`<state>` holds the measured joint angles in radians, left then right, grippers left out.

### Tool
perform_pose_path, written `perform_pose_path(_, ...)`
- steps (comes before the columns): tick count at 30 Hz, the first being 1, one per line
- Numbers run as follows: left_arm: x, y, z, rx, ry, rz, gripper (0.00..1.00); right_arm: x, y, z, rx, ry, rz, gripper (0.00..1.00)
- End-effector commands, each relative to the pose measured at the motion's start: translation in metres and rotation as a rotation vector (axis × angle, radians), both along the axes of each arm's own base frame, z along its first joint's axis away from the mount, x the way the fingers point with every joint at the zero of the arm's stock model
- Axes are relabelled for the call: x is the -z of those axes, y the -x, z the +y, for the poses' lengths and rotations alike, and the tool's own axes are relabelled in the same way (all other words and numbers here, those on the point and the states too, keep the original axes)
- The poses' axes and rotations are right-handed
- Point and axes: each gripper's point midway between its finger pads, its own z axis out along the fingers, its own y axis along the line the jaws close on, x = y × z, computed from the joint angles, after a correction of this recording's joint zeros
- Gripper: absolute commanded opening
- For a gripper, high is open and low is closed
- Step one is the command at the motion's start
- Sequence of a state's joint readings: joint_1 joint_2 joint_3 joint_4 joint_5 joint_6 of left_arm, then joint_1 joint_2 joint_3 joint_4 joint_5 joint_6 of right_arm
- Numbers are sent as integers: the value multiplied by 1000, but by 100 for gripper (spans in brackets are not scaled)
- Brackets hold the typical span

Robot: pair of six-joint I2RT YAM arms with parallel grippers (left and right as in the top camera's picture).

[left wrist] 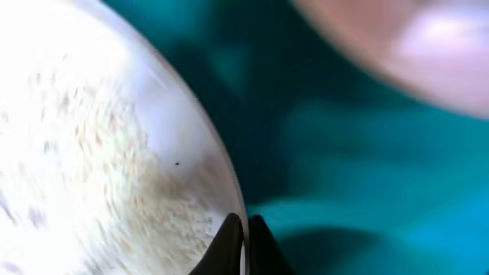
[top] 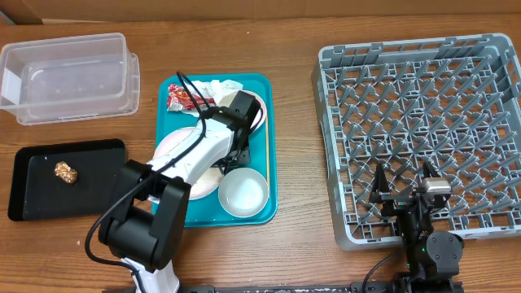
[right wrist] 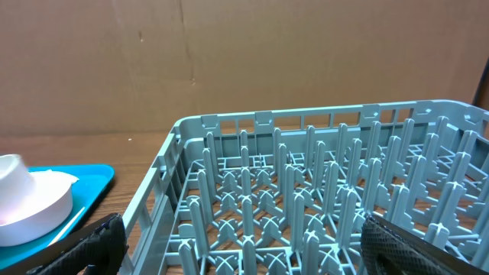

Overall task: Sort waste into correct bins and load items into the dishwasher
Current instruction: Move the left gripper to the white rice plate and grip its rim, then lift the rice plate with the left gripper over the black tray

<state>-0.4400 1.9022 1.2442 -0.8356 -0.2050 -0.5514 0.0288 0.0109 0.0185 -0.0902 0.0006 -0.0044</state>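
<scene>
The left gripper (left wrist: pixel 244 233) crouches at the rim of the pale pink plate (left wrist: pixel 92 153) on the teal tray (top: pixel 264 106) — I'd guess to tip its rice crumbs (left wrist: pixel 122 176) into a bin. Its fingertips pinch that rim, almost meeting. The right gripper (top: pixel 403 181) idles splayed and empty over the dish rack (top: pixel 488 49).

Teal tray (top: pixel 269 106); on it a white bowl (top: pixel 243 194), pale pink plate (top: pixel 168 153) speckled with pale crumbs (left wrist: pixel 92 168), red-and-white wrapper (top: pixel 179 99), white tissue (top: pixel 218 88). Left of it, clear tub (top: pixel 69 77) and black tray (top: pixel 41 203) bearing a brown lump (top: pixel 66 172). Right of it, grey rack (top: pixel 423 130), grid-patterned. Beneath, brown wood-grain bench (top: pixel 297 244).
</scene>
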Motion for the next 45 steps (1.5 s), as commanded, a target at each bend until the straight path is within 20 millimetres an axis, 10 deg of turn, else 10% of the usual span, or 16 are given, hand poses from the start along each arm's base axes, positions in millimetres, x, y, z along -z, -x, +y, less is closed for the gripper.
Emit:
perform_pose_path(1,-19,-13,2,-16,-11,-64,4,2,0,1,-6,7,-4,100)
perform_pose_path(31,-78,-34,12,-5,-110,-110,4,2,0,1,-6,7,-4,100)
perform_pose_path(45,-156,-54,74,-147,-201,-162,4,2,0,1,-6,7,-4,100)
